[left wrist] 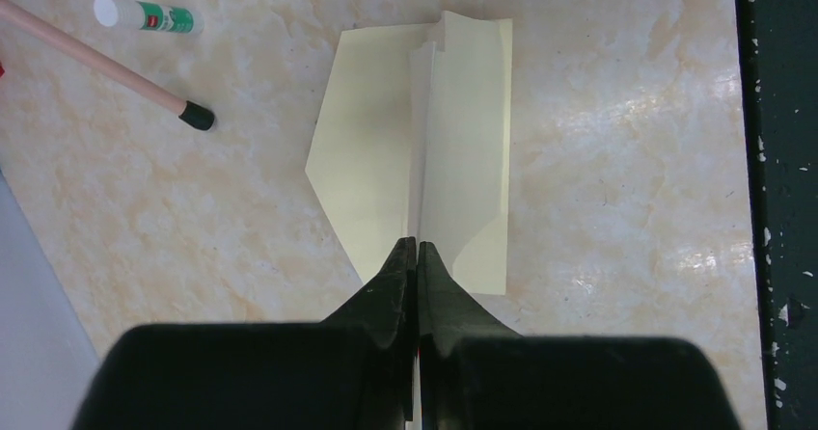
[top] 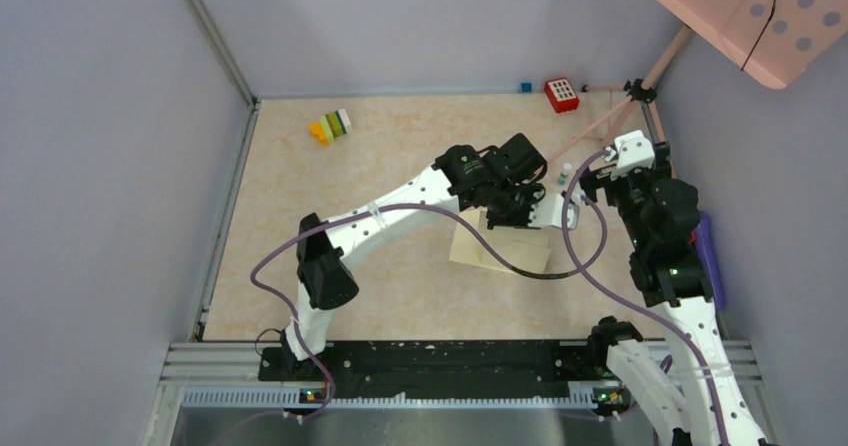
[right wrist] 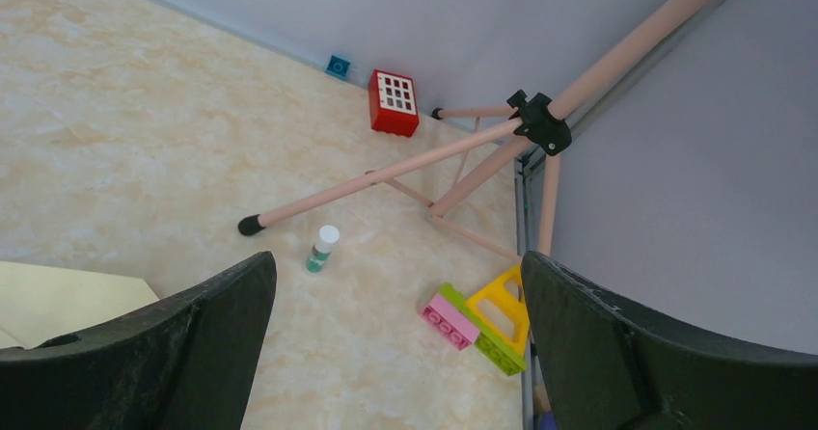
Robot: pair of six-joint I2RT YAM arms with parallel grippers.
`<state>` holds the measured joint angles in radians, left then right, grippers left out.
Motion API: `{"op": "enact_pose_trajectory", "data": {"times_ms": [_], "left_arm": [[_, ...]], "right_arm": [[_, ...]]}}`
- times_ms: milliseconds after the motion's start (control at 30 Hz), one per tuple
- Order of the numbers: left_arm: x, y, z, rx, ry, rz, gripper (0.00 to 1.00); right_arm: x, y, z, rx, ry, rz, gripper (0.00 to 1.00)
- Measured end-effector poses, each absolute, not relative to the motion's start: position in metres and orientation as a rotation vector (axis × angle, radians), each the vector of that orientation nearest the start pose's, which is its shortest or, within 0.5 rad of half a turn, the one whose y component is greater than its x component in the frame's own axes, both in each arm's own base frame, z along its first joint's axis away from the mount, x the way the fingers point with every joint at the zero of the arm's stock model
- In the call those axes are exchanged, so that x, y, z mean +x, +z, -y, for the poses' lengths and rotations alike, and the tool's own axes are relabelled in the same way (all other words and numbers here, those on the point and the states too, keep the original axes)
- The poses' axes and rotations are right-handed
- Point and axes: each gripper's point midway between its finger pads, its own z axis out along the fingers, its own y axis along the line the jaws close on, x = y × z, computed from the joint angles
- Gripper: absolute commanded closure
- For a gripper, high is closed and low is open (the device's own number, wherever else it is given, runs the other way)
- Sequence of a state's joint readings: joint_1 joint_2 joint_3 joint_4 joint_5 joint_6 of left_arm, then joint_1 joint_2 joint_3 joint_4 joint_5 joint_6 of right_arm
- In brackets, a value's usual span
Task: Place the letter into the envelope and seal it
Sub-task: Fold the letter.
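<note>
Left wrist camera, close behind the left claw, looks down onto the envelope, shared with the high rear top camera; both wrist cameras see the glue stick beyond.

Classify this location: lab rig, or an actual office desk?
Most likely a lab robot test cell, not an office. Plain grey walls box in a marble-patterned tabletop, a slotted metal rail runs along the near edge, and toy bricks and a tripod sit around the envelope.

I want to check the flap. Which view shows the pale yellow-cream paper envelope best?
Left wrist: the pale yellow-cream paper envelope lies nearly whole, pointed flap open. Top external shows it half under the left arm; right wrist catches one corner.
</note>
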<state>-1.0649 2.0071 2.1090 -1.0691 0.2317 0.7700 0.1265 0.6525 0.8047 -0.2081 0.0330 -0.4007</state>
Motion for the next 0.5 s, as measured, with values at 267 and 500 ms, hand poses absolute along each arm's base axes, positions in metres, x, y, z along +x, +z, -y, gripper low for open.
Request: {"op": "enact_pose_trajectory", "data": {"times_ms": [267, 500], "left_arm": [[0.2264, 0.2209, 0.4330, 2.034, -0.414, -1.523, 1.00], [0.2211, 0.2200, 0.4289, 2.030, -0.428, -1.575, 1.00]], "right_arm": [[0.2898, 0.3154, -0.0146, -0.402, -0.238, -1.587, 0.05], [0.2898, 0.3155, -0.0139, -0.399, -0.241, -1.587, 0.05]]}}
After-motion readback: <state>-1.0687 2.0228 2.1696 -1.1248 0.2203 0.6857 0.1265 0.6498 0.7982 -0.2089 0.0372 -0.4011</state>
